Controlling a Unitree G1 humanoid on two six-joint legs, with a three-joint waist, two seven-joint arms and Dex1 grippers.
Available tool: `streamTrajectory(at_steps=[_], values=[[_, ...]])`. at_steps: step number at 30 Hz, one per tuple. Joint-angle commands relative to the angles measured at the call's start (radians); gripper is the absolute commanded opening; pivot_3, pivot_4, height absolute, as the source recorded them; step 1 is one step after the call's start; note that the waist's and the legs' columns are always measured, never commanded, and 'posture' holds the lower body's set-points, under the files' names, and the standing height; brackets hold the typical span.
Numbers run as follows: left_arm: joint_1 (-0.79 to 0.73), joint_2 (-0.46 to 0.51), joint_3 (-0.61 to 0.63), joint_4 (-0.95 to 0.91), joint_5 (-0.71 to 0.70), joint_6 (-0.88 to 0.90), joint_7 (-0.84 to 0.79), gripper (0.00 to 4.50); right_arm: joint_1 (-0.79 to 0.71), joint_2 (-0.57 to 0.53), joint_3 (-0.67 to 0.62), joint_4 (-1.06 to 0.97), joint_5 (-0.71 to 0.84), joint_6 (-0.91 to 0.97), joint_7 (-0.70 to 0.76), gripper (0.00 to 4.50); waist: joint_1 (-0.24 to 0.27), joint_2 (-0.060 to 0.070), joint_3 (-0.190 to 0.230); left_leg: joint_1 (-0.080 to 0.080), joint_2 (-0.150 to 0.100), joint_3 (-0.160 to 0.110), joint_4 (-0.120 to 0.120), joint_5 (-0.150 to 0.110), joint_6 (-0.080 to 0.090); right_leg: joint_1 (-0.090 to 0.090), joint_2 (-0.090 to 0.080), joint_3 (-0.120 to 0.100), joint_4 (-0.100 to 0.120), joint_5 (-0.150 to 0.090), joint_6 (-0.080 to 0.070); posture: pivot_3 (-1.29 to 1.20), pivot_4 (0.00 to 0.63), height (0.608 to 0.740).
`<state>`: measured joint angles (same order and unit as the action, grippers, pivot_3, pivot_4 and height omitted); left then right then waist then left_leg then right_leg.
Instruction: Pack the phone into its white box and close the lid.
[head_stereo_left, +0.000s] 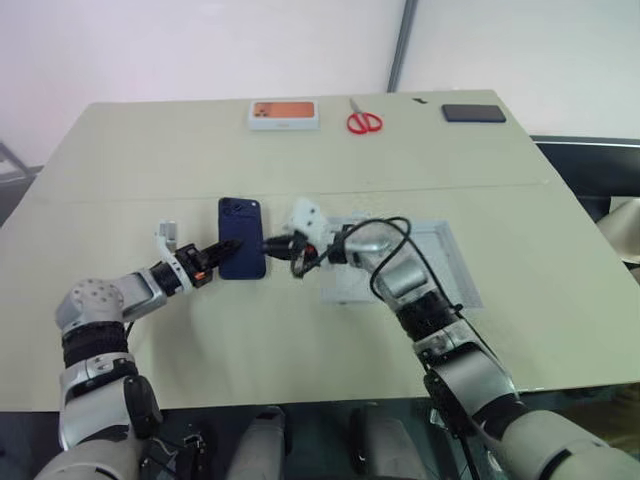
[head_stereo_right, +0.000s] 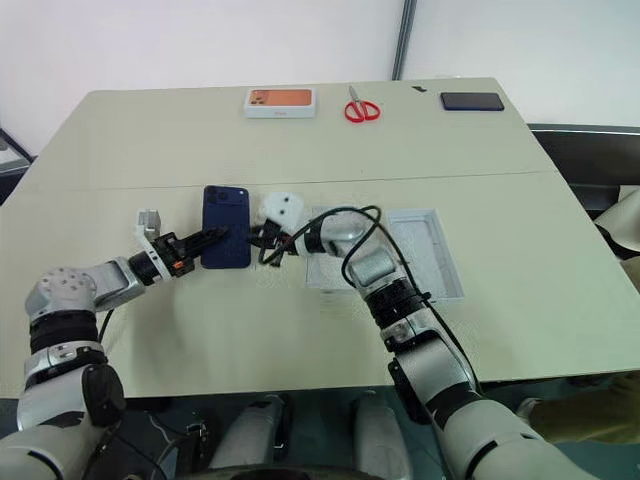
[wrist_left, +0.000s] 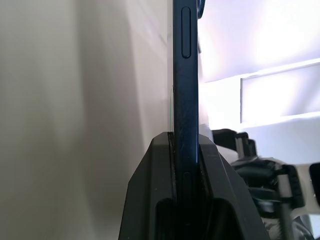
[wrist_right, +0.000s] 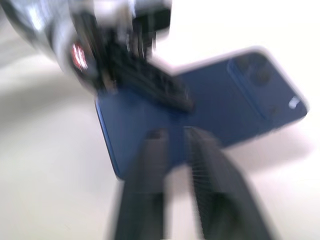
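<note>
Pale olive tabletop (head_stereo_left: 200, 330) fills the scene, meeting a white wall at its far edge, with a seam running across its middle.

Largest of the containers is the white tray-like lid (head_stereo_right: 425, 262), lying open side up on the right half of the table, partly under the right arm; its plain white inside holds nothing that can be made out. Just beside it, toward the middle, another flat white piece (head_stereo_left: 335, 290) lies under the right forearm; whether this is the white box base cannot be told.

At the far edge sits a white box picturing an orange phone (head_stereo_left: 284, 114), closed, with red-handled scissors (head_stereo_left: 364, 121) near it and a black phone (head_stereo_left: 474, 113) further to the right.

Left of centre, the phone (head_stereo_left: 241, 236), dark navy, shows its back with the camera cluster at the far corner. It is in no container. The left gripper (head_stereo_left: 222, 249) pinches its left long side: in the left wrist view the two black fingers (wrist_left: 212, 180) are pressed against either face of the slim edge.

The right gripper (head_stereo_left: 276, 245) points at the phone's right side, its fingers (wrist_right: 207, 175) slightly parted and not gripping it, tips just off the phone's edge.
</note>
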<state>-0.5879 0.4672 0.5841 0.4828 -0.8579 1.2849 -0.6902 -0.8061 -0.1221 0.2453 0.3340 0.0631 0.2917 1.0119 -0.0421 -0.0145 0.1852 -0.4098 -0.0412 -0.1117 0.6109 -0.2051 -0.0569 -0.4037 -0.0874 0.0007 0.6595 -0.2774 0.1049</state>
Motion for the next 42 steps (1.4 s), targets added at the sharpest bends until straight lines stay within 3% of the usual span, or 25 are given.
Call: streamTrajectory(at_steps=[1,2,13,18,25,28,31,37,42], values=[[0.024,0.001,0.060,-0.107,-0.081,0.039,0.028,0.00,0.053,-0.075,-0.009,-0.137,0.045,0.043,0.047,2.91,0.002,0.000,0.000,0.000,0.000,0.000,0.000,0.000,0.000,0.000,-0.001,0.000,0.000,0.000,0.000,0.00,0.150,0.740],[0.037,-0.005,0.065,-0.131,-0.091,0.045,0.039,0.00,0.075,-0.110,0.006,-0.179,0.047,0.048,0.073,3.30,0.001,0.000,0.000,0.000,0.000,0.001,0.000,0.000,0.000,0.000,-0.001,0.000,-0.001,0.000,0.000,0.00,0.150,0.740],[0.077,-0.124,0.076,-0.301,-0.150,-0.011,0.194,0.00,0.244,-0.469,0.080,-0.414,-0.007,0.073,0.190,3.30,0.000,-0.001,0.001,-0.001,0.000,0.002,0.000,0.000,0.000,0.000,0.000,0.000,-0.002,0.000,0.000,0.00,0.150,0.740],[0.078,-0.134,0.069,-0.323,-0.188,0.000,0.220,0.00,0.258,-0.511,0.106,-0.401,-0.032,0.063,0.188,3.30,0.000,-0.002,0.001,-0.001,-0.001,0.002,0.000,0.000,0.000,0.000,0.000,0.000,-0.002,0.000,0.000,0.00,0.150,0.740],[0.087,-0.148,0.054,-0.335,-0.224,0.009,0.260,0.00,0.246,-0.472,0.129,-0.341,-0.054,0.059,0.151,3.30,0.004,-0.002,0.001,-0.001,0.000,0.002,0.000,0.000,0.000,0.001,0.000,0.000,-0.002,0.000,0.000,0.00,0.150,0.740],[0.092,-0.150,0.042,-0.342,-0.229,0.008,0.268,0.00,0.243,-0.466,0.134,-0.322,-0.060,0.054,0.141,2.46,0.004,-0.002,0.001,-0.001,0.000,0.002,0.001,0.000,0.000,0.001,0.000,0.000,-0.002,0.000,0.000,0.00,0.150,0.740],[0.082,-0.140,0.026,-0.324,-0.218,-0.005,0.265,0.00,0.255,-0.472,0.155,-0.311,-0.086,0.037,0.135,1.06,0.003,-0.003,0.001,-0.001,-0.001,0.002,0.001,0.000,0.000,0.001,0.000,0.000,-0.002,0.000,0.000,0.00,0.150,0.740],[0.051,-0.129,0.033,-0.299,-0.236,0.004,0.275,0.00,0.277,-0.448,0.157,-0.356,-0.068,0.072,0.129,1.06,0.001,-0.003,0.001,0.000,-0.001,0.002,0.001,0.000,0.000,0.002,0.000,0.000,-0.002,0.000,0.000,0.00,0.150,0.740],[0.031,-0.137,0.046,-0.293,-0.263,0.016,0.305,0.00,0.329,-0.360,0.205,-0.459,-0.056,0.158,0.086,1.06,-0.003,-0.004,0.000,0.000,0.000,0.001,0.001,0.000,0.000,0.002,0.001,0.000,-0.002,0.000,0.000,0.00,0.150,0.740]])
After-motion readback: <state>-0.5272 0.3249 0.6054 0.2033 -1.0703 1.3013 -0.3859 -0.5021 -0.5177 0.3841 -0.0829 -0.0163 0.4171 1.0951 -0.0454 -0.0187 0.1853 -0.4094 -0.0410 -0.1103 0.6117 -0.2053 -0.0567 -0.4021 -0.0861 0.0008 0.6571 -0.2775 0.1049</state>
